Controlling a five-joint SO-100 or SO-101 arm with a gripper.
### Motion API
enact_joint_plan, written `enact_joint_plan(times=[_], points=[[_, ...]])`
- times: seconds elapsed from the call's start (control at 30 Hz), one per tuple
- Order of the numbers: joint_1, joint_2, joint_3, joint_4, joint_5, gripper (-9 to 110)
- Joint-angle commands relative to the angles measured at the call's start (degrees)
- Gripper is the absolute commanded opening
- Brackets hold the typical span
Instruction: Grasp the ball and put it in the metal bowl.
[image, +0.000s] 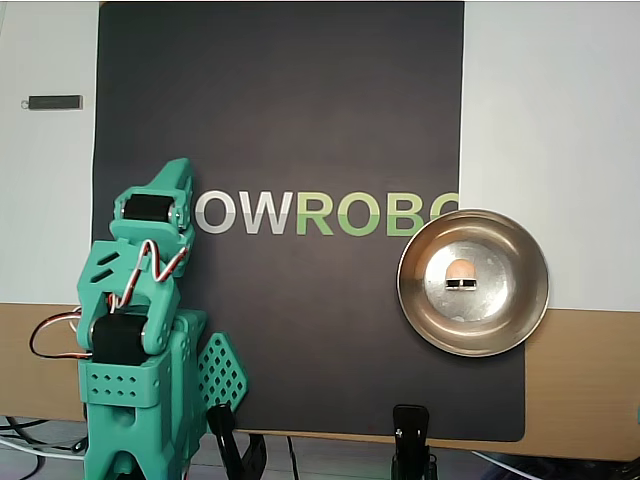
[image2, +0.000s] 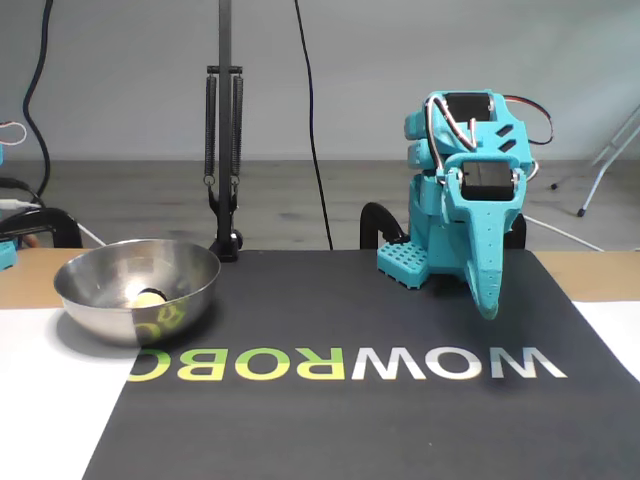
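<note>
The metal bowl (image: 418, 305) stands on the right edge of the dark mat in the overhead view and at the left in the fixed view (image2: 90, 295). The peach-orange ball (image: 461, 269) lies inside the bowl near its middle. In the fixed view only its top (image2: 150, 297) shows over the rim. The teal arm is folded back over its base, far from the bowl. My gripper (image: 180, 172) points down at the mat (image2: 488, 306), with its jaws together and nothing in them.
A dark mat (image: 300, 330) with WOWROBO lettering covers the table's middle. A small dark stick (image: 55, 102) lies at the far left. Black clamps (image: 411, 430) grip the table edge. A spring-arm stand (image2: 224, 150) and cables rise behind the bowl.
</note>
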Motion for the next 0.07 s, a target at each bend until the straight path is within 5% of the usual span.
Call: enact_joint_plan(times=[0.0,0.03], points=[[0.3,3.3,1.8,0.0,-0.3,0],[0.3,3.3,1.8,0.0,-0.3,0]])
